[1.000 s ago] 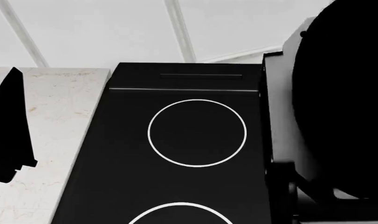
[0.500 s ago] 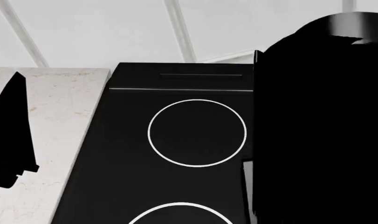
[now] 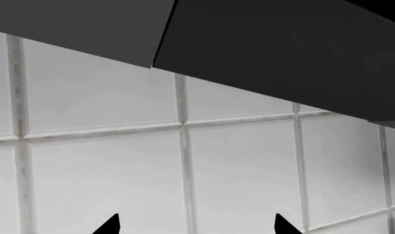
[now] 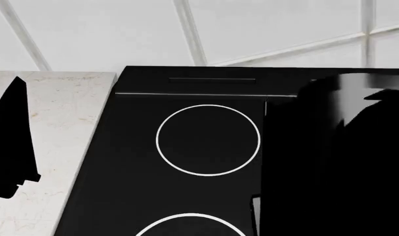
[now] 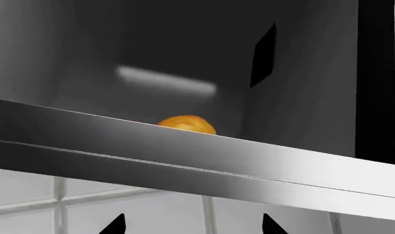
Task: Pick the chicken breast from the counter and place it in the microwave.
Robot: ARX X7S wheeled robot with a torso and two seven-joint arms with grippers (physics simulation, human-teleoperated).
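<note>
In the right wrist view the chicken breast (image 5: 187, 124) sits inside the microwave (image 5: 184, 146), its golden top showing at frame centre just above the steel lower rim; the right gripper (image 5: 193, 225) shows two dark fingertips spread apart at the bottom edge, holding nothing; the left gripper (image 3: 196, 225) likewise stands spread, facing the tiled wall (image 3: 236, 165); in the head view the stovetop (image 4: 186, 147) fills the centre, the counter (image 4: 61, 113) at left.

Head view: looked steeply down on stovetop (image 4: 186, 147), worktop (image 4: 61, 108) at 9 o'clock. Left wrist view: faced tiled wall (image 3: 236, 165) closely. Right wrist view: looked up into microwave (image 5: 184, 63). All shared the wall.
</note>
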